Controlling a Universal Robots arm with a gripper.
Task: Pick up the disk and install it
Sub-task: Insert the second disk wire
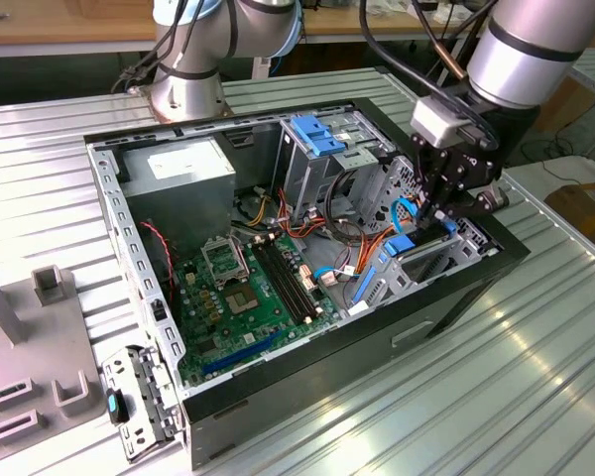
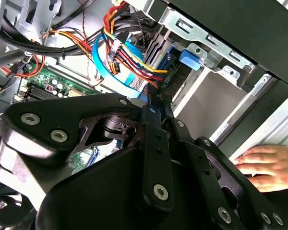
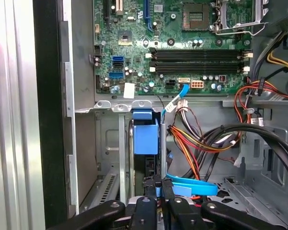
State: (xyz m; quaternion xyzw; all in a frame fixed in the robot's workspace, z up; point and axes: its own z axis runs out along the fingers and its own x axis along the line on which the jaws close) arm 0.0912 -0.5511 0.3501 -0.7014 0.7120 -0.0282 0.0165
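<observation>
bright even light; glare on ribbed table [image 1: 535,397]; close linkages blurred.

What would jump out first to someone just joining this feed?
The open computer case on the metal table, green motherboard bare, with the arm's claw down in the drive bay at the exterior view's right. There, in the first wrist view, the disk stands on edge in its slot. A person's hand rests beside the case in the second wrist view.
</observation>
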